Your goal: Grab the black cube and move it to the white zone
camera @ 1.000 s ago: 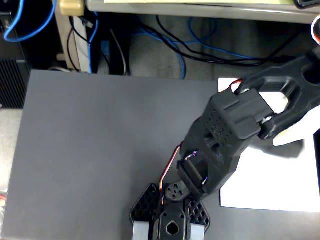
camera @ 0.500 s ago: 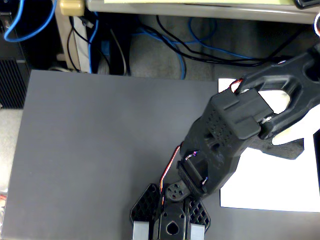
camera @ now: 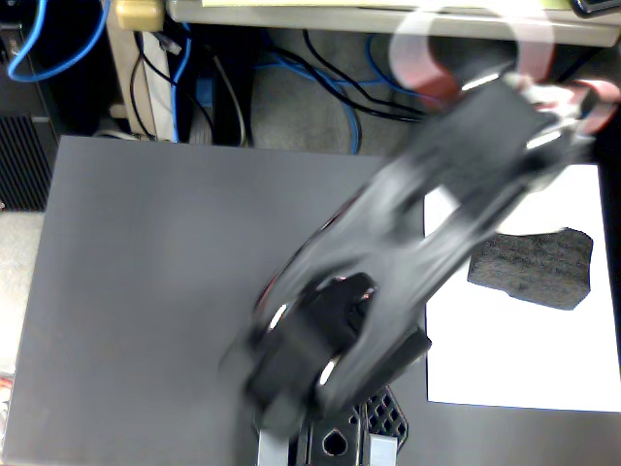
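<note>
The black cube [camera: 534, 267], a rough dark foam block, lies on the white zone [camera: 524, 359], a sheet of paper on the right side of the fixed view. Nothing is holding it. My arm is smeared by motion blur and stretches from its base at the bottom centre up to the top right. It passes above and to the left of the cube. My gripper [camera: 568, 112] is over the paper, at the cube's back edge. Its jaws cannot be made out.
A dark grey mat [camera: 175, 311] covers the table left of the paper. Blue and black cables [camera: 320, 78] hang along the back, beyond the mat's far edge. A pale shelf edge [camera: 320, 12] runs across the top.
</note>
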`<state>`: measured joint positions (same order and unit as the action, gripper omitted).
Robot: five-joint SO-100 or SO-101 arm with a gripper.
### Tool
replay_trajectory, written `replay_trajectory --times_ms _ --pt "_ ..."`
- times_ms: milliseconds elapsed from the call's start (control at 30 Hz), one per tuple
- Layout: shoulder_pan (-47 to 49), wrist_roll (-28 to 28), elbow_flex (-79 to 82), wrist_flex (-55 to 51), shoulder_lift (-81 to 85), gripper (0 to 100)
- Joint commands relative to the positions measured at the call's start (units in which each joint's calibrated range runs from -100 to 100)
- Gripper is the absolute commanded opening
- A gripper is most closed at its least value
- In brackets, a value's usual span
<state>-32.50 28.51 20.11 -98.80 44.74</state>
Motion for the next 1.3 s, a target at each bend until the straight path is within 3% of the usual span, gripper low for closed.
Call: replay_trajectory --times_ms 0,233,367,533,700,1033,1133,1267 --pt "13.1 -6.1 2.2 -0.7 14.8 36" --pt "20.6 -8.1 2.6 -0.7 22.1 36" --pt "32.3 -12.8 2.6 -0.7 22.2 36" --pt "39.9 -17.9 2.6 -0.7 22.8 36" --pt "40.1 -21.3 3.0 -0.8 41.2 36" --pt "40.1 -23.5 5.1 -0.8 55.0 36" --pt "40.1 -25.9 6.4 7.9 54.0 36" --pt "40.1 -26.5 30.0 17.1 54.7 11"
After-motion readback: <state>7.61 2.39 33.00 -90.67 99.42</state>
